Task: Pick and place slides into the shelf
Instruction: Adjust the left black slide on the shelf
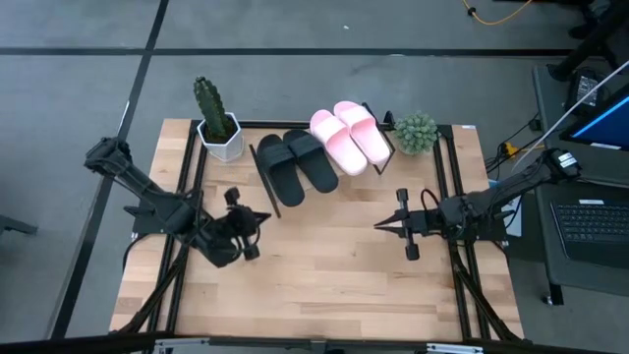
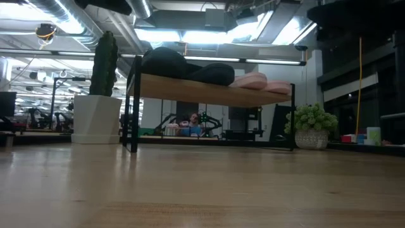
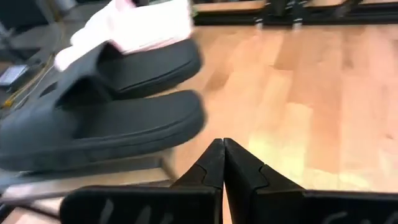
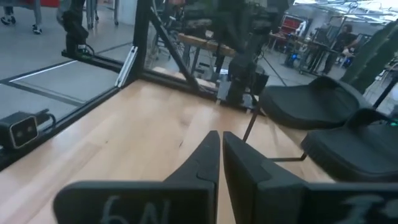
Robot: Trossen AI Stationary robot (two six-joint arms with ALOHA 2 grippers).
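All the slides lie side by side on the slanted shelf (image 1: 265,187) at the far middle of the table: two black slides (image 1: 295,164) on its left half, two pink slides (image 1: 350,138) on its right. In the low view the shelf's board (image 2: 209,94) carries the black slides (image 2: 183,64) and pink slides (image 2: 261,81). My left gripper (image 1: 263,217) hovers shut near the shelf's left near corner, and the black slides (image 3: 106,124) fill the left half of its wrist view. My right gripper (image 1: 379,226) is shut over the bare table to the shelf's near right; its fingertips (image 4: 221,140) touch nothing.
A cactus in a white pot (image 1: 216,123) stands left of the shelf, and a small green plant in a pot (image 1: 416,133) stands right of it. Black rails (image 1: 454,197) run along both table sides. The wood between the two grippers (image 1: 319,256) is bare.
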